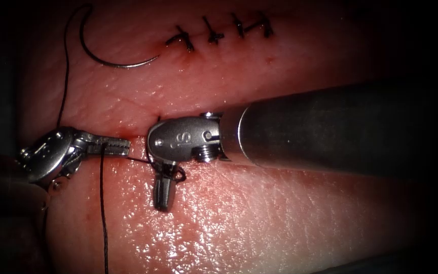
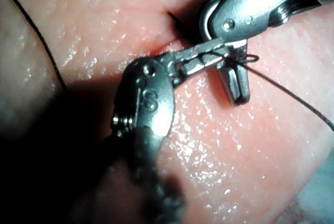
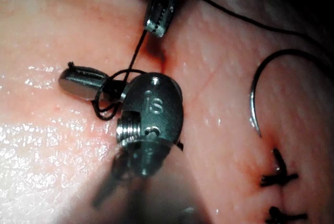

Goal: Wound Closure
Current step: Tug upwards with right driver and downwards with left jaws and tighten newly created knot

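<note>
The needle [image 1: 108, 56] lies free on the tissue [image 1: 280, 213], up and to the left, well apart from both tools, its curve opening upward beside the stitches [image 1: 219, 33]. The left tool [image 1: 119, 146] is nearer it and grips the thread [image 1: 102, 203] in closed jaws at the cut [image 1: 138, 138]. The right tool [image 1: 163, 195] points down just right of that, jaws closed, thread looped around them; whether they pinch the thread cannot be told.
</note>
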Controlling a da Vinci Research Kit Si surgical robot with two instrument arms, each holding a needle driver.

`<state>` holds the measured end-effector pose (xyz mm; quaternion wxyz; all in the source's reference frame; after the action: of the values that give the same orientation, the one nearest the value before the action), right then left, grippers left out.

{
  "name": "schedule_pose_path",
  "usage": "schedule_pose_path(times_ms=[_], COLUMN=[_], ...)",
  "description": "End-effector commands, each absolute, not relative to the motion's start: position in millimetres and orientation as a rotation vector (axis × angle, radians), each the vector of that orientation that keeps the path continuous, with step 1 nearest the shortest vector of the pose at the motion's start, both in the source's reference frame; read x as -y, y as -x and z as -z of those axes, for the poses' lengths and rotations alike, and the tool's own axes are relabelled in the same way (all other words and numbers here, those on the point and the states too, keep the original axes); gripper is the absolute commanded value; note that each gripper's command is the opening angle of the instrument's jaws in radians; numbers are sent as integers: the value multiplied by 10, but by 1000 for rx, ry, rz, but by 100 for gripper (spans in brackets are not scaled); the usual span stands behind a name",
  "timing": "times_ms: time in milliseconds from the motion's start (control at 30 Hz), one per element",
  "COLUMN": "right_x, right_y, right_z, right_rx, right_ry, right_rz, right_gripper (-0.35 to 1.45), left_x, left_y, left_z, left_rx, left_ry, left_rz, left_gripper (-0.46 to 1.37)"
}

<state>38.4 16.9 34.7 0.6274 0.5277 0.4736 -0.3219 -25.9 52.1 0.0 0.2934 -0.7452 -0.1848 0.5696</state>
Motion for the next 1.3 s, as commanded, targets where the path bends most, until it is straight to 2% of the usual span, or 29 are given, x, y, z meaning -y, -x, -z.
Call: schedule_pose_path(times_ms=[33, 167, 733, 1300], right_x=[-169, -185, -224, -220], right_y=[-383, -381, -376, -379], right_z=[-347, -347, -354, -353], right_rx=[-1101, -1159, -1249, -1247], right_ry=[-1200, -1175, -1089, -1103], right_rz=[726, 669, 544, 551], right_gripper=[-35, -35, -35, -35], left_x=[-520, -518, -506, -509], left_y=[259, 260, 264, 268], left_z=[0, 3, 21, 24], left_rx=[501, 495, 503, 517], left_ry=[1994, 1996, 2003, 2015], left_rz=[-1518, -1522, -1522, -1520], left_gripper=[-35, -35, -35, -35])
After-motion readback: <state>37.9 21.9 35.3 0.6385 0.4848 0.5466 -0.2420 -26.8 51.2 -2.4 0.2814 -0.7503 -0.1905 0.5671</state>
